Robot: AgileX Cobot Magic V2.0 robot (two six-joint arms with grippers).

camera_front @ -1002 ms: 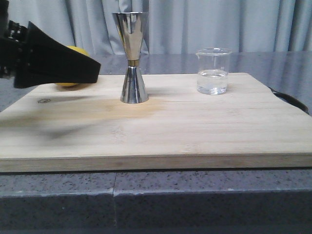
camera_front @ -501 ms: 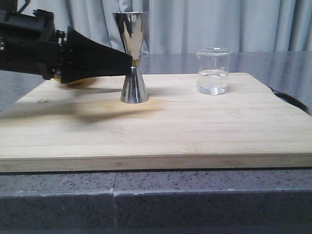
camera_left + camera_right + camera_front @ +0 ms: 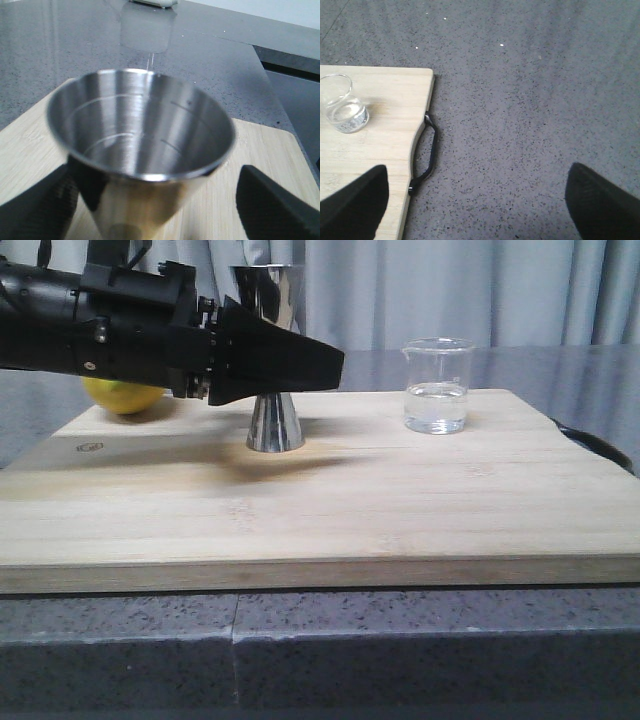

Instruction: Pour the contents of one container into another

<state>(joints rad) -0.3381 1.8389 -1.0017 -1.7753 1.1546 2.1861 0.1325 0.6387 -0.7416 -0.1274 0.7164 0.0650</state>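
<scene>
The steel jigger stands upright on the wooden board, left of centre. My left gripper reaches in from the left at the height of the jigger's waist and hides it. In the left wrist view the jigger stands between the two black fingers, nearer one of them, with a wide gap to the other; the gripper is open. The glass beaker, with clear liquid at the bottom, stands at the board's far right. My right gripper is open over the grey countertop, beside the board's edge.
A yellow lemon lies at the board's far left, behind the left arm. A black handle is on the board's right end. The board rests on a speckled grey countertop; curtains hang behind.
My left arm has swung in from the left edge toward the right, and its fingers now reach past the jigger's waist. The jigger and the beaker have not moved.
</scene>
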